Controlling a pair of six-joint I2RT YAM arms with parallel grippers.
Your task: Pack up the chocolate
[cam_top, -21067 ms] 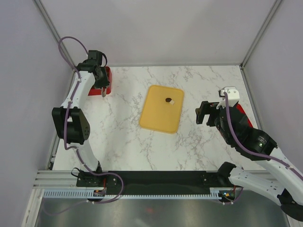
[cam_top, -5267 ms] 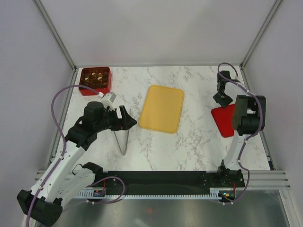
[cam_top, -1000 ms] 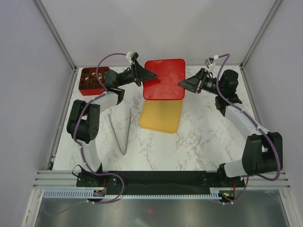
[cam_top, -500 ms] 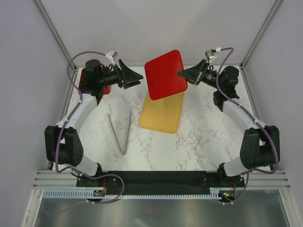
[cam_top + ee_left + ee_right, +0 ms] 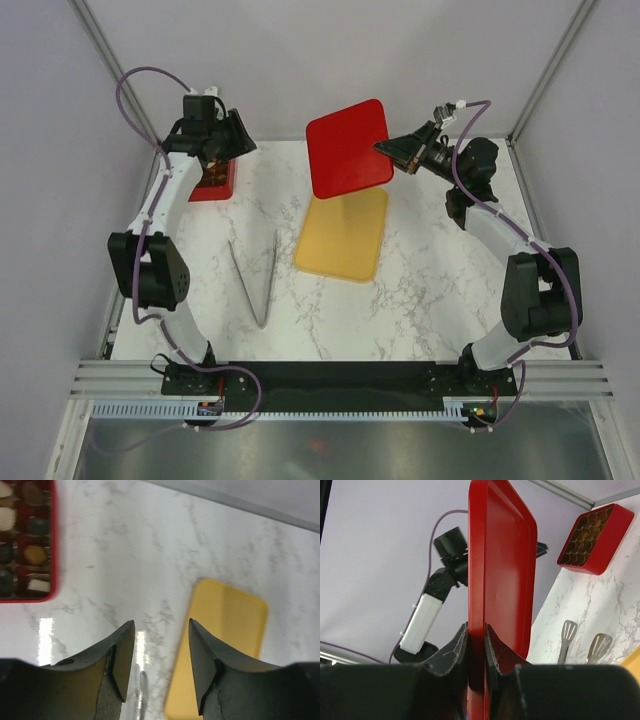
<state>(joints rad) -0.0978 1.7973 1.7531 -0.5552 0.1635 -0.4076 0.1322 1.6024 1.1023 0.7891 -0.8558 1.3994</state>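
Right gripper [image 5: 476,628] clamps the edge of a flat red square plastic lid [image 5: 347,147], held tilted in the air above the flat yellow tray [image 5: 340,240]. Left gripper [image 5: 161,626] hangs parted and empty near the red gridded box [image 5: 53,535], whose compartments hold the small brown and cream chocolate pieces [image 5: 33,555].

The right pincer [image 5: 476,629] grips the red lid [image 5: 502,560] by its edge, with the red box [image 5: 592,542] beyond.
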